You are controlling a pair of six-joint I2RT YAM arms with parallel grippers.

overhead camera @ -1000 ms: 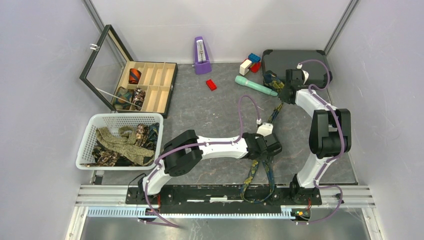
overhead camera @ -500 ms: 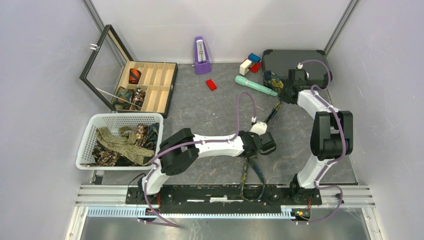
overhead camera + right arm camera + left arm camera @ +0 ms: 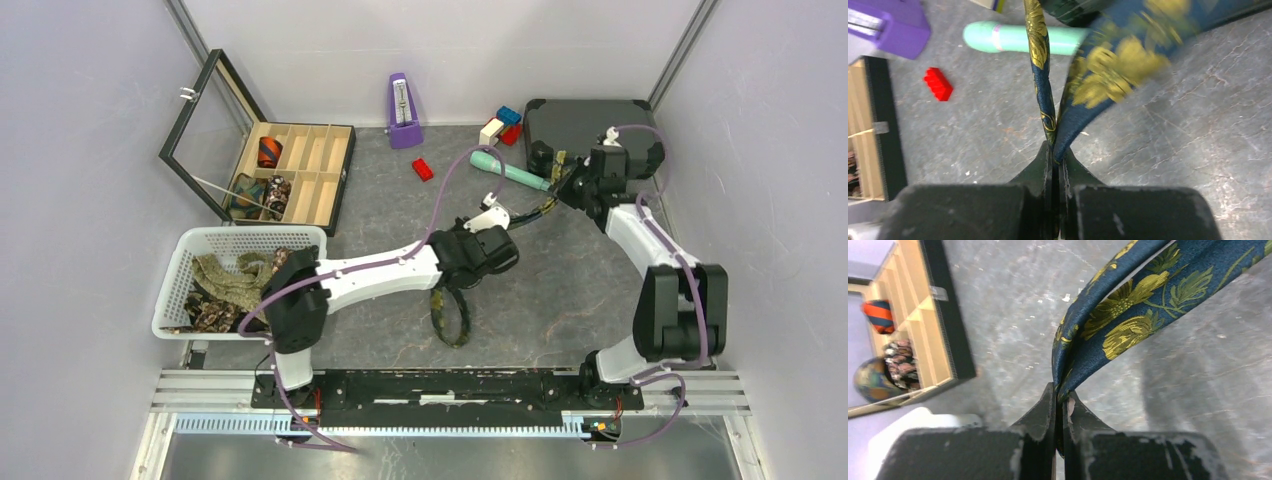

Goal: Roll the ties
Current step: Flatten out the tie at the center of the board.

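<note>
Left end effector (image 3: 1060, 395) and right end effector (image 3: 1054, 152) both pinch one unrolled navy tie (image 3: 1128, 315). Three rolls (image 3: 269, 152) sit in the box (image 3: 340, 190), and more ties (image 3: 240, 285) fill the basket (image 3: 250, 232).

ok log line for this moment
left end effector: shut on navy tie | right end effector: shut on navy tie | state: not yet rolled

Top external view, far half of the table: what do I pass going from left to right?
Open wooden compartment box → purple metronome → teal handle-shaped tool → black case.
</note>
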